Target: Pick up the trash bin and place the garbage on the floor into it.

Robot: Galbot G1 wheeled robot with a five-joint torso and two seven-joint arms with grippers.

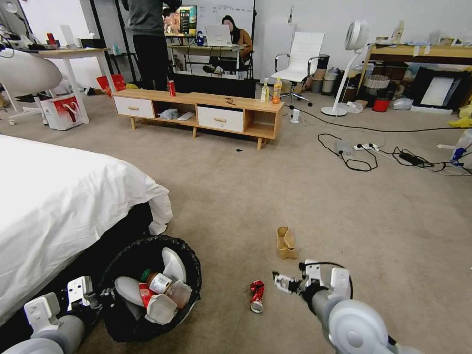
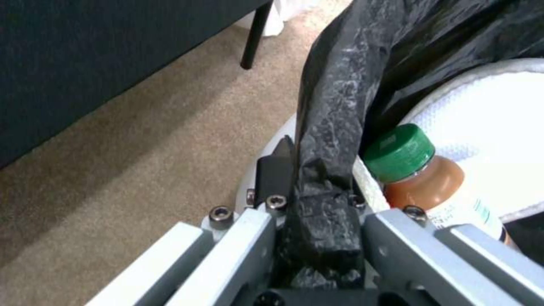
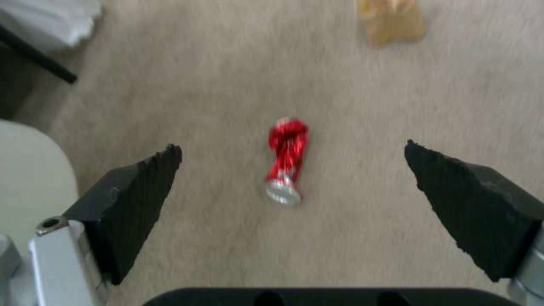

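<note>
Crushed red can (image 3: 287, 160) lies on its side on the floor (image 1: 305, 196), centred between the wide-apart pads of our right gripper (image 3: 292, 178), which hangs well above it; that lines up for a slanted reach and pinch across the can's narrow waist. Tan paper bag (image 1: 286, 243) sits a bit further out on the carpet, clear of the approach. Trash bin (image 1: 147, 290) is at our left, close beside the bed (image 1: 59, 206), tilted mouth-up toward the can side so a short swing gets the can in. Left gripper (image 2: 317, 199) is clamped on the bin's rim through the black liner (image 2: 334, 106), which keeps the bin in hand. Inside the bin: green-capped bottle (image 2: 431, 178), a red-and-white wrapper (image 1: 146, 295).
</note>
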